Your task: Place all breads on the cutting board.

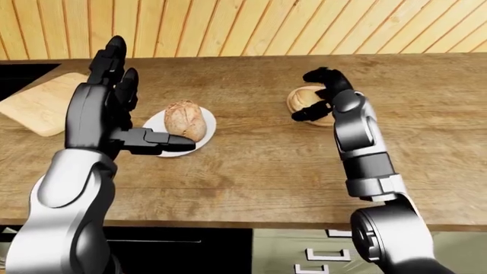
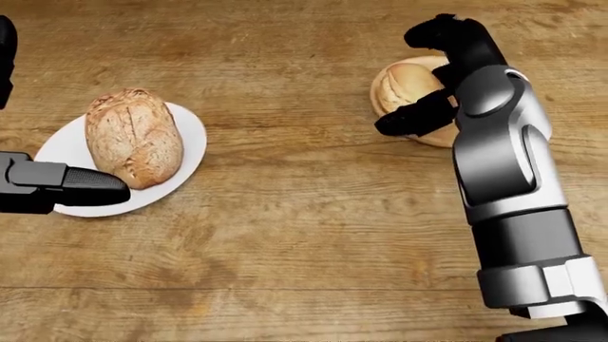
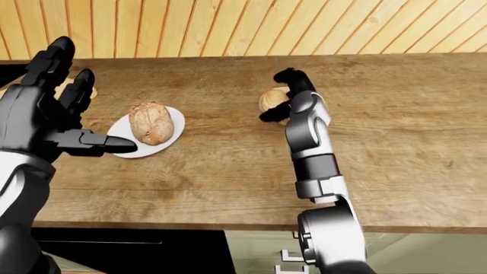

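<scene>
A brown crusty loaf (image 2: pixel 133 137) lies on a white plate (image 2: pixel 62 146) at the left of the head view. A pale round roll (image 2: pixel 401 87) rests on a small wooden plate (image 2: pixel 439 135) at the upper right. My right hand (image 2: pixel 413 78) arches over the roll, with the thumb at its lower left edge and the fingers above it, open and not closed round it. My left hand (image 1: pixel 148 100) stands open beside the white plate, fingers upright and thumb (image 2: pixel 85 187) lying over the plate's lower rim. The light wooden cutting board (image 1: pixel 41 103) lies at the far left of the left-eye view.
The things sit on a long wooden counter (image 1: pixel 251 165) backed by a wood-panelled wall (image 1: pixel 304 25). A black surface (image 1: pixel 23 74) lies beyond the board at the left. Drawers (image 1: pixel 316 268) show under the counter's near edge.
</scene>
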Available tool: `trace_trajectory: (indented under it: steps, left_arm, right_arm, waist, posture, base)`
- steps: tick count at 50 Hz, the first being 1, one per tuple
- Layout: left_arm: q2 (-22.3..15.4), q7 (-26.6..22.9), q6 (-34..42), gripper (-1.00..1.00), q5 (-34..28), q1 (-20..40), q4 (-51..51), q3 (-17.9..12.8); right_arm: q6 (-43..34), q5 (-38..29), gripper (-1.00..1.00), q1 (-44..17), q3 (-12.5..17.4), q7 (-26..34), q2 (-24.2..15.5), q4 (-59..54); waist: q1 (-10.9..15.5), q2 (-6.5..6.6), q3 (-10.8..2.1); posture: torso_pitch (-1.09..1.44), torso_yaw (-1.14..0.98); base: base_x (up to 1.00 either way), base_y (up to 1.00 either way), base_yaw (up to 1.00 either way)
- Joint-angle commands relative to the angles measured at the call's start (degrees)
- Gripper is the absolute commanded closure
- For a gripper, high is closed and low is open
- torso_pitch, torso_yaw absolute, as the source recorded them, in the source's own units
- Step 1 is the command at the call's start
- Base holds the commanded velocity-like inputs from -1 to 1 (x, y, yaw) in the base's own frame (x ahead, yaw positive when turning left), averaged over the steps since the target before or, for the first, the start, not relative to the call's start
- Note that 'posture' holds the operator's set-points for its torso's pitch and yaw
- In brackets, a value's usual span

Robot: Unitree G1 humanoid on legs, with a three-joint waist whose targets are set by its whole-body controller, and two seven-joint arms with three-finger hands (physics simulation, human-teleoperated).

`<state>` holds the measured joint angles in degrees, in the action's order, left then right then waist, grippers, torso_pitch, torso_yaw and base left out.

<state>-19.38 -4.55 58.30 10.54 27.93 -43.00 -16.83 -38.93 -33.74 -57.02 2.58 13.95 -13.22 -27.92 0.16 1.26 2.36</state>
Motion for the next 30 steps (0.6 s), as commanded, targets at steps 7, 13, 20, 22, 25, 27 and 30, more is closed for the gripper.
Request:
trace_trajectory:
  steps: [7, 13, 20, 22, 25, 27, 30]
  left_arm:
    - [-0.52, 0.08, -2.14, -1.00, 0.03, 0.57, -1.61, -0.96]
    - [-0.60, 0.12, -1.97, -1.00, 0.18, 0.61, -1.74, -1.02]
    - [-1.00, 0.12, -1.36, -1.00, 0.24, 1.32, -1.76, -1.06]
    - [-1.16, 0.17, -1.02, -1.00, 0.25, 1.57, -1.93, -1.03]
    - [-1.38, 0.28, -0.18, -1.00, 0.30, 2.24, -2.22, -0.86]
    - [-1.65, 0.27, -0.01, -1.00, -0.04, 2.94, -1.66, -0.24]
    - [-2.84, -0.66, 0.59, -1.00, -0.95, 4.92, 0.41, 0.96]
  right_arm:
    - [5.01, -0.85, -0.13, -1.46, -0.41, -3.52, -0.33, -2.37]
    - [4.91, -1.02, 0.26, -2.40, 0.04, -3.40, -0.86, -2.52]
    - [0.13, -2.13, 0.58, -2.23, 0.46, 0.01, -1.67, 6.45]
    - [-1.70, -2.42, 0.74, -2.07, 0.51, 1.42, -1.73, 9.64]
    - [-3.67, -2.80, 1.00, -2.29, 0.70, 3.06, -2.15, 13.26]
    - [-5.04, -2.89, 1.00, -2.37, 0.87, 4.01, -2.29, 15.63]
    - [-6.72, -2.40, 1.00, -2.79, 1.35, 5.01, -2.40, 18.98]
  waist:
    - [0.08, -0.06, -1.63]
    - [0.16, -0.17, -1.76]
    - [0.27, -0.32, -1.69]
    - [0.31, -0.31, -1.58]
    - [0.29, -0.28, -1.41]
    - [0.28, -0.28, -1.32]
    - [0.32, -0.32, -1.27]
  posture:
    - [0.00, 0.00]
    - [0.00, 0.00]
    - [0.00, 0.00]
    - [0.00, 0.00]
    - [0.00, 0.00]
    - [0.00, 0.00]
    - [0.00, 0.00]
  base:
    - [0.00, 0.00, 0.00]
    - [0.00, 0.00, 0.00]
    - [0.00, 0.00, 0.00]
    - [0.00, 0.00, 0.00]
    - [0.00, 0.00, 0.00]
    - [0.00, 0.00, 0.00]
    - [0.00, 0.00, 0.00]
